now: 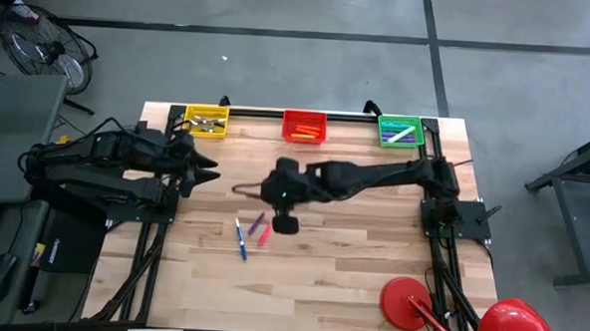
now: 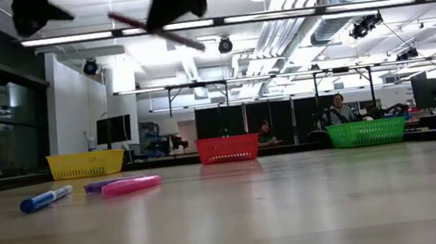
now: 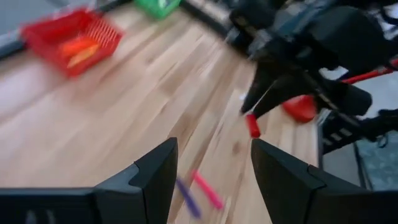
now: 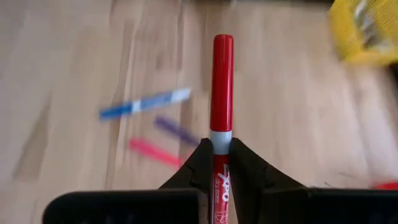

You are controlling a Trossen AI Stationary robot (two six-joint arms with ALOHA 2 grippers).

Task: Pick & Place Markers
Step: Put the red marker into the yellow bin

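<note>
A red marker point(image 4: 222, 87) is held well above the table by my right gripper point(image 4: 221, 148), which is shut on it over the table's middle point(image 1: 267, 190). Below it, a blue marker point(image 1: 241, 240), a purple marker point(image 1: 257, 224) and a pink marker point(image 1: 263, 235) lie flat on the wood. My left gripper point(image 3: 214, 177) hovers open over the table's left side point(image 1: 208, 168), with nothing between its fingers. Along the far edge stand a yellow basket point(image 1: 206, 121), a red basket point(image 1: 304, 126) and a green basket point(image 1: 399, 131), each with markers inside. My right gripper pinches the red marker between its two fingers at the barrel, just behind the white band point(image 4: 222, 138). The marker lies along the fingers, and its red capped end point(image 4: 222, 46) sticks out past the fingertips. It is lifted clear of the table and slants in the low view point(image 2: 158, 31).
A red round-based object point(image 1: 406, 302) stands at the table's near right corner. The wood between the loose markers and the three baskets is bare. The left arm's base point(image 1: 95, 182) fills the left edge. People and benches show in the room behind.
</note>
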